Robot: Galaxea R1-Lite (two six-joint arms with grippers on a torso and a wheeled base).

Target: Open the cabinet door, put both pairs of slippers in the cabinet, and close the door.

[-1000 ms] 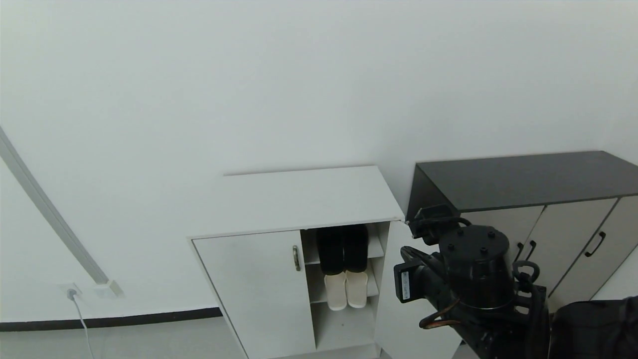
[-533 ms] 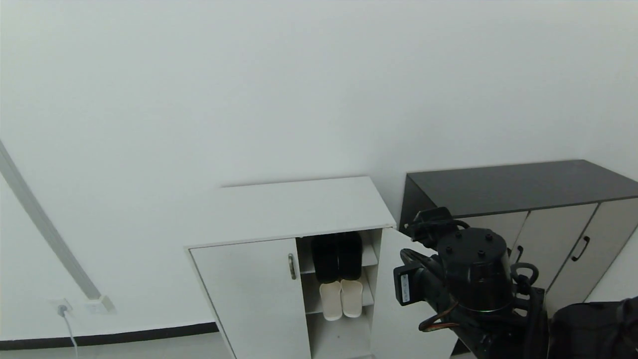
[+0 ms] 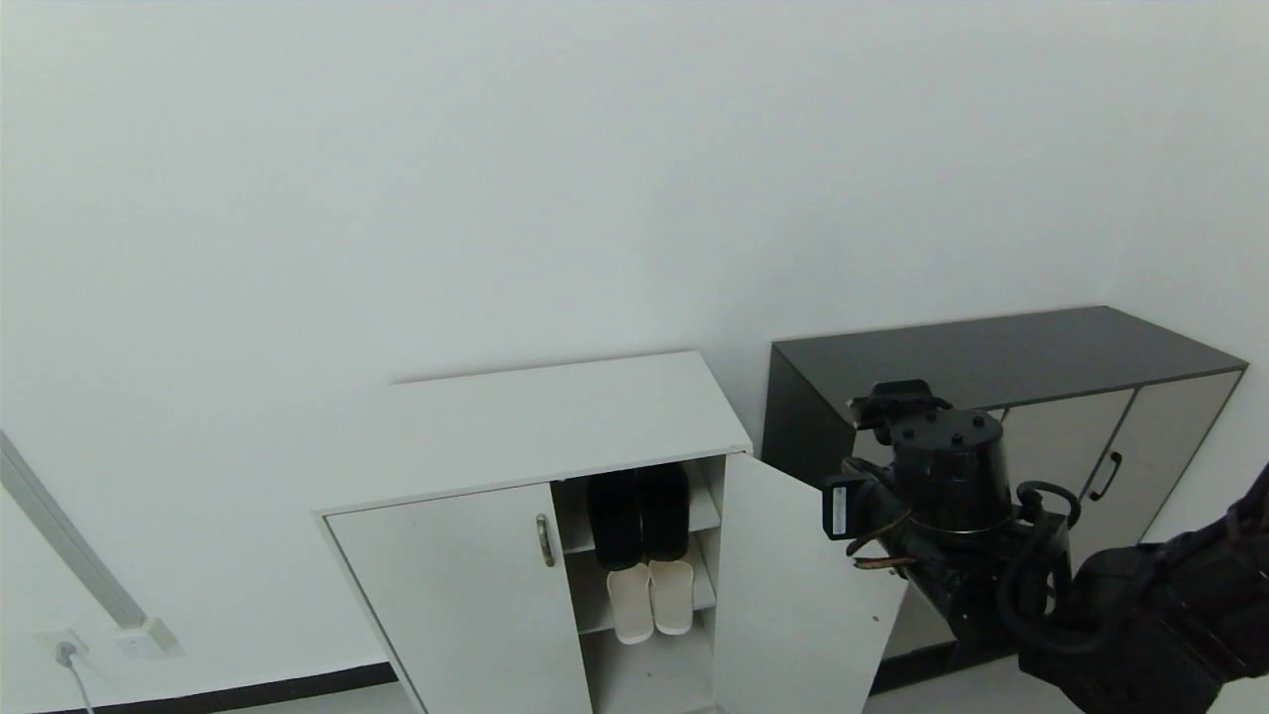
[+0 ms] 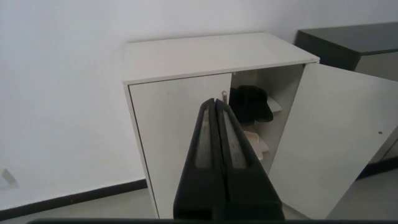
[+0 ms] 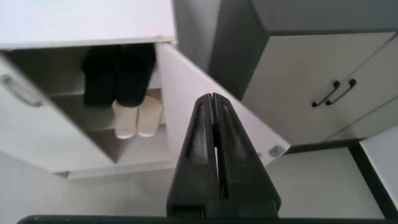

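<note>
left jaws: closed, empty. right jaws: closed, empty. the cabinet (image 3: 555, 416) stands ahead of both. its right door (image 3: 793, 595) hangs part open, near the right jaws. left of them, inside: black slippers (image 3: 639, 516) on the upper shelf (image 3: 702, 511), white slippers (image 3: 649, 600) on the shelf below (image 3: 702, 592).

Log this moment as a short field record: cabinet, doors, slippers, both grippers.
Cabinet: white cabinet beside a dark cabinet
Doors: right door open; left door shut
Upper shelf: black slippers, as a pair
Shelf below: white slippers, as a pair
Grippers: left gripper shut, empty; right gripper shut, empty
Left to do: close the right door
</note>
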